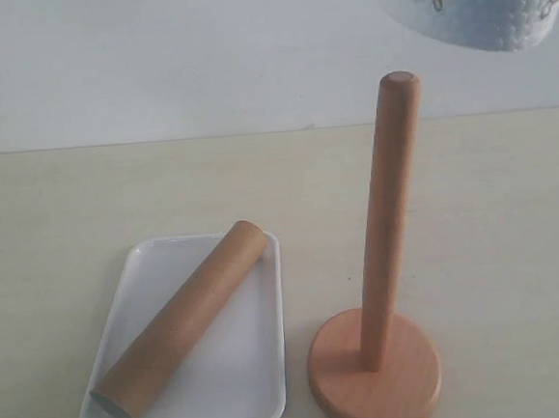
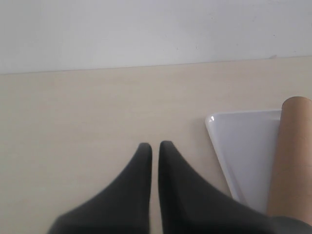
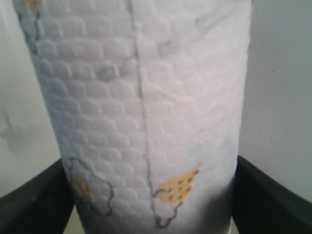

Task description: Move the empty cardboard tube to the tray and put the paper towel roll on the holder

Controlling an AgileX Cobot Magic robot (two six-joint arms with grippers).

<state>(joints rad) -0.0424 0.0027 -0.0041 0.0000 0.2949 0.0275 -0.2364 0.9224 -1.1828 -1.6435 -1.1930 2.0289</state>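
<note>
Nearest in the exterior view, the tray (image 1: 241,391) sits at 7 o'clock on the counter (image 1: 57,207). The cardboard tube (image 1: 182,318) lies slantwise in it, its open end at the near corner and its far end pointing toward 1 o'clock. It likely lies on the slant because it is about as long as the tray. That half of the job looks done.

Just beside the tray, at 5 o'clock, the holder (image 1: 375,371) stands with its post bare.

The left end effector (image 2: 155,148) hangs over bare counter near a corner of the tray. Its fingers are narrowed to a slit with nothing between them, apparently parked out of the way.

Farther up, at 1 o'clock, the paper towel roll (image 1: 481,4) hangs tilted, above and apart from the post's rounded top. The right end effector (image 3: 148,200) grips the roll by its flanks, one dark finger on each side. That grip probably keeps the core free for the post. The roll's core must be centred over the post before lowering.
</note>
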